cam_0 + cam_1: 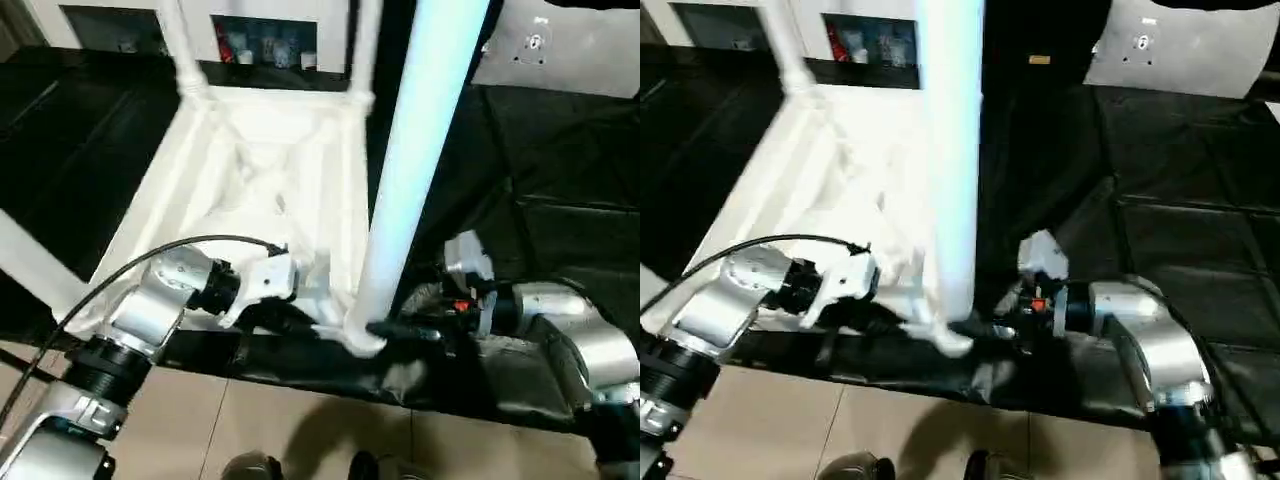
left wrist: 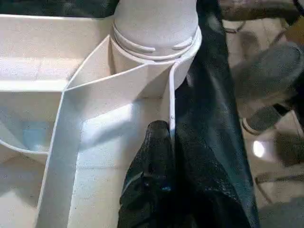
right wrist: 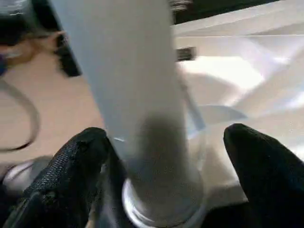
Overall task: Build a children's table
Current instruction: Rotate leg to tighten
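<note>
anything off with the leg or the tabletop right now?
Nothing stands out. The tabletop lies upside down on the black cloth. The near leg stands upright in its corner socket, and two far legs are in too. No cracks or gaps visible.

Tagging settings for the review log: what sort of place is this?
Probably an indoor lab or workshop: black padded mats covering the work surface, beige tiled floor, and a white glass-doored cabinet behind.
</note>
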Controlling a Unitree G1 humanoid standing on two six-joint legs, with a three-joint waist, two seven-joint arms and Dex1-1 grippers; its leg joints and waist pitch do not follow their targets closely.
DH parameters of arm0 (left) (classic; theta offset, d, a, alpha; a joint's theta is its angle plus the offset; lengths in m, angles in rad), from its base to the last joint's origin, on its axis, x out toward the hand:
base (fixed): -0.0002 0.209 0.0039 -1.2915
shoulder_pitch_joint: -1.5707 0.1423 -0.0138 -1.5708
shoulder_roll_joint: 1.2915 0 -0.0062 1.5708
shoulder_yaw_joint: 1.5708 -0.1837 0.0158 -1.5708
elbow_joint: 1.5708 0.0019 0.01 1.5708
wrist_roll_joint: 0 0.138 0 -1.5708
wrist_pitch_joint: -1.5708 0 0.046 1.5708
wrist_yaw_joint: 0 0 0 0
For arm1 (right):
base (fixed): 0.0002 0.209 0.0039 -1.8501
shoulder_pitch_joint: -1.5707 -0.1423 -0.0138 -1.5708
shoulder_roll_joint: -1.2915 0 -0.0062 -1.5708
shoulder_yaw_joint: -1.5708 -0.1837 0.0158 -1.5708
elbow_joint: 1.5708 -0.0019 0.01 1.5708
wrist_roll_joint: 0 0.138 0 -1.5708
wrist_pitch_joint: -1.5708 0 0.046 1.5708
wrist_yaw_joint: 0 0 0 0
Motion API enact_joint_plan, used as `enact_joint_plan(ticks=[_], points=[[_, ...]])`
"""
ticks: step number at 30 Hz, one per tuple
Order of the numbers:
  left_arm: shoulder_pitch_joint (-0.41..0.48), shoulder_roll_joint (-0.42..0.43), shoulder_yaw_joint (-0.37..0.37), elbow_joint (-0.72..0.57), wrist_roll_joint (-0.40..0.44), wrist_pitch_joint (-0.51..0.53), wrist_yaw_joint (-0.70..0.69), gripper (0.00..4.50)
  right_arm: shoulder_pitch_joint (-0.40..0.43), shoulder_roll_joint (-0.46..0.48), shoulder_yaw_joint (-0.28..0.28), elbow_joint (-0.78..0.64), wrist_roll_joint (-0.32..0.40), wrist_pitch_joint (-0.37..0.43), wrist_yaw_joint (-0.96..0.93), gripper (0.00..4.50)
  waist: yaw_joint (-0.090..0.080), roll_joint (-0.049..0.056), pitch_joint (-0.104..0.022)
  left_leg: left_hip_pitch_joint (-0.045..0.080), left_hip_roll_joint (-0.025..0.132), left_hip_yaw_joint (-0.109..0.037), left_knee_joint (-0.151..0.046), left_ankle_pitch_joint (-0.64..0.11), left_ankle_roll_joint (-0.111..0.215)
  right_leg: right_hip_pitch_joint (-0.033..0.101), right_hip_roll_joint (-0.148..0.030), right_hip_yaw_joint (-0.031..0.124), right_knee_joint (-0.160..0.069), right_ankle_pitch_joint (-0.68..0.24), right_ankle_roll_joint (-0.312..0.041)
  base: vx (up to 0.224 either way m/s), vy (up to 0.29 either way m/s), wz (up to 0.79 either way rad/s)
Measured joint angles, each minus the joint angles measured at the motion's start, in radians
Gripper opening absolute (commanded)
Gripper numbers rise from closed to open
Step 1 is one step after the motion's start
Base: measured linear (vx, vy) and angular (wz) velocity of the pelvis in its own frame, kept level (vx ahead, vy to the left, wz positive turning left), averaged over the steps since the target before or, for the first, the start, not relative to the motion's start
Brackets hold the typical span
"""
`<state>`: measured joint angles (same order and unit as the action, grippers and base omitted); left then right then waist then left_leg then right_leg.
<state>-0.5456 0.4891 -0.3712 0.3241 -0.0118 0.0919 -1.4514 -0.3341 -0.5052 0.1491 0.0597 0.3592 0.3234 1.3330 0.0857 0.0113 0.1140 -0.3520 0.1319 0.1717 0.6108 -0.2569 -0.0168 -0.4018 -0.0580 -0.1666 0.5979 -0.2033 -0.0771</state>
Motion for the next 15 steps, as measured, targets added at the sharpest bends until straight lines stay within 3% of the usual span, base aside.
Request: enact_joint_plan(ticks=[6, 15], points=[[-0.019, -0.005, -0.018, 0.023, 0.000, -0.023, -0.023, 0.00, -0.049, -0.001, 0.057, 0.072, 0.001, 0.019, 0.079, 3.60, 0.009, 0.000, 0.000, 0.000, 0.000, -0.001, 0.004, 0.000, 0.000, 0.000, -0.001, 0.000, 0.001, 0.000, 0.000, 0.000, 0.000, 0.00], [-0.036, -0.010, -0.025, 0.047, 0.002, -0.037, -0.029, 0.00, -0.105, -0.008, 0.082, 0.150, -0.005, 0.023, 0.137, 2.76, 0.010, 0.000, 0.000, -0.003, 0.000, -0.001, 0.007, 0.000, 0.000, 0.000, -0.001, 0.000, 0.002, 0.002, 0.000, 0.000, 0.000, 0.00]])
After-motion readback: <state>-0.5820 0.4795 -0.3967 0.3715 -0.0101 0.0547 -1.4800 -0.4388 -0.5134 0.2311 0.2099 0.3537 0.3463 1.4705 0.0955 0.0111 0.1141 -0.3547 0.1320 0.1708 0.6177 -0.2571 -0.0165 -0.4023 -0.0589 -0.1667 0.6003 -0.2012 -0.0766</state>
